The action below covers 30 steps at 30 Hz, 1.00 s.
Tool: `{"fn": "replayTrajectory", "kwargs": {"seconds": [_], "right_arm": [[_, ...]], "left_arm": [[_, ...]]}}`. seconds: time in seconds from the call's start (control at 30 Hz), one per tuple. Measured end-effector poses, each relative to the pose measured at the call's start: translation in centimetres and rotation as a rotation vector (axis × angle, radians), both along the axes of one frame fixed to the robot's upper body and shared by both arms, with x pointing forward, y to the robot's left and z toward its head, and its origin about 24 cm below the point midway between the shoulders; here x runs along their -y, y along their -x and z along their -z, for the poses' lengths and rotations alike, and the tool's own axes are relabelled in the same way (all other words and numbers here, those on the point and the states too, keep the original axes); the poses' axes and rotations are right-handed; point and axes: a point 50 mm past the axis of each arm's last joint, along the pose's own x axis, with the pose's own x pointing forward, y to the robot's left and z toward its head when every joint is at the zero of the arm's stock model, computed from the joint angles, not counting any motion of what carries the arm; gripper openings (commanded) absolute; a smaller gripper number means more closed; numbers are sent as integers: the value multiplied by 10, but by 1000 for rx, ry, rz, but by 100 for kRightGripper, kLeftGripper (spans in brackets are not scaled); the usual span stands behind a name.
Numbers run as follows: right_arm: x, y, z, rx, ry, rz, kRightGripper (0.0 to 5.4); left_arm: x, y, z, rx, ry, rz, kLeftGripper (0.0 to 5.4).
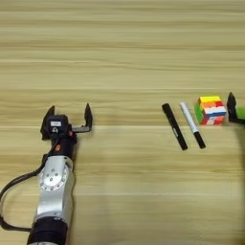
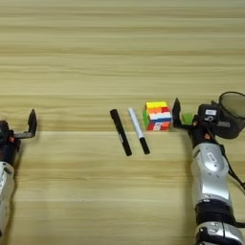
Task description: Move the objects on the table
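Note:
The multicoloured puzzle cube [image 2: 157,116] stands on the table [image 1: 124,57] right of centre. To its left the white pen with a black cap [image 2: 138,130] and the all-black marker [image 2: 120,132] lie side by side, tilted. My right gripper [image 2: 195,112] is open just right of the cube, and its left finger [image 2: 176,112] stands close to the cube's right face. A small green thing [image 2: 187,118] lies between the fingers. My left gripper [image 1: 69,114] is open and holds nothing, hanging a little above the table far to the left of the marker.
A dark round container [image 2: 233,115] stands at the right edge, right behind my right gripper. Bare wood stretches across the far half of the table and between my left gripper and the marker.

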Motion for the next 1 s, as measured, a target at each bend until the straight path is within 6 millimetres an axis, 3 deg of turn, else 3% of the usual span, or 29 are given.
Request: {"fn": "replayTrajectory", "kwargs": {"seconds": [0.77,0.9,1.0], "right_arm": [[0,0,6,-41,59,-29,538],[3,9,27,-159,39,-17,538],[4,11,29,-182,32,-12,538]], "left_arm": [[-1,0,0,0,-2,-2,540],[-2,0,0,-1,-5,-3,540],[-3,0,0,-1,-7,-2,540]]}}
